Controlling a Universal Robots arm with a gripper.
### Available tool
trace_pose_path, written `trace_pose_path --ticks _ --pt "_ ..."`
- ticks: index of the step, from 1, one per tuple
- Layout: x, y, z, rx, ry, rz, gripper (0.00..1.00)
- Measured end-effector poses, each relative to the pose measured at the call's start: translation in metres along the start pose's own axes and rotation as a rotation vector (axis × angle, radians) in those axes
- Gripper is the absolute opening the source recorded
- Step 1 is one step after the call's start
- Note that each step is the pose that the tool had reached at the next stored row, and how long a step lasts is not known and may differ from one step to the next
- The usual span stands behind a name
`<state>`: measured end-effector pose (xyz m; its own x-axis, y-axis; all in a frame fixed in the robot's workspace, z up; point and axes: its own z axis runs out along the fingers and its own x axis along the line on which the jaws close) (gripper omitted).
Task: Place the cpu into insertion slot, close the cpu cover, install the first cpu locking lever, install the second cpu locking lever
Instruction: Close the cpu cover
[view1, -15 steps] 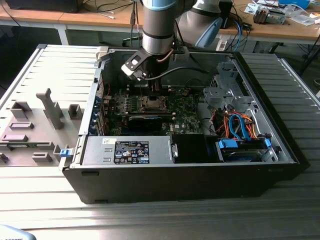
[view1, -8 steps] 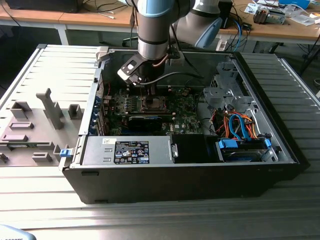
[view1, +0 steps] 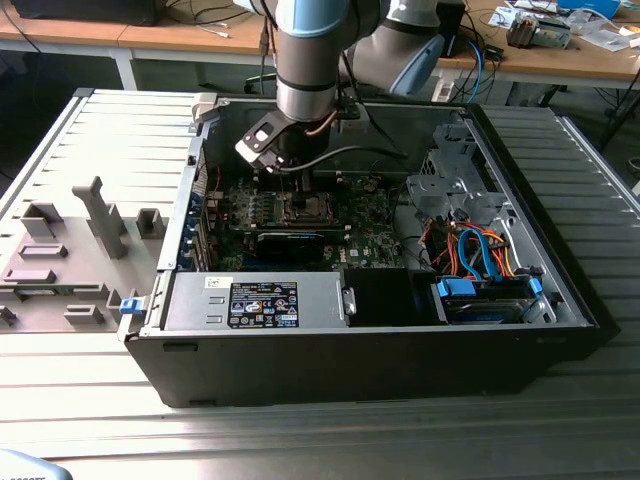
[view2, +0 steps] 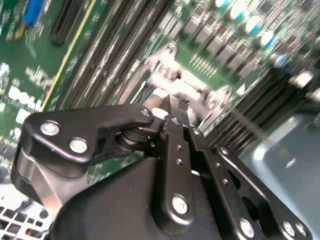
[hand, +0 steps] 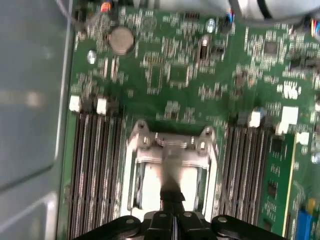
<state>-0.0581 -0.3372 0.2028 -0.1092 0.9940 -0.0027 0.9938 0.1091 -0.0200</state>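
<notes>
Down inside the open computer case (view1: 560, 290), the gripper (view1: 300, 192) stands over the insertion slot (view1: 305, 207).

From the exterior view, the arm (view1: 310, 60) hangs straight down onto the green motherboard (view1: 375, 215). In the first wrist view the jaws are pressed together just above the cpu cover (hand: 172, 142), which lies over the slot with the pale cpu (hand: 149, 187) showing through its window. In the second wrist view the closed tips sit at the cover's silvery frame; touching or not, I cannot tell.
</notes>
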Motion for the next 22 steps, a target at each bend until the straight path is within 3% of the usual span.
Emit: trace_pose_path --ticks 3,4,6,8,11,22 --pt "-0.0013 0.0120 -0.0016 0.0057 0.0017 0.000 0.11" --pt "-0.0011 0.0134 -0.0058 0.0055 0.0041 0.000 0.11" --pt "-0.0015 0.0134 -0.0169 0.0082 0.0018 0.000 0.11" --pt "-0.0016 0.0130 -0.0366 0.0083 0.0017 0.000 0.11" --pt "-0.0017 0.0126 -0.0549 0.0083 0.0016 0.000 0.11" --pt "-0.0017 0.0125 -0.0601 0.0083 0.0017 0.000 0.11"
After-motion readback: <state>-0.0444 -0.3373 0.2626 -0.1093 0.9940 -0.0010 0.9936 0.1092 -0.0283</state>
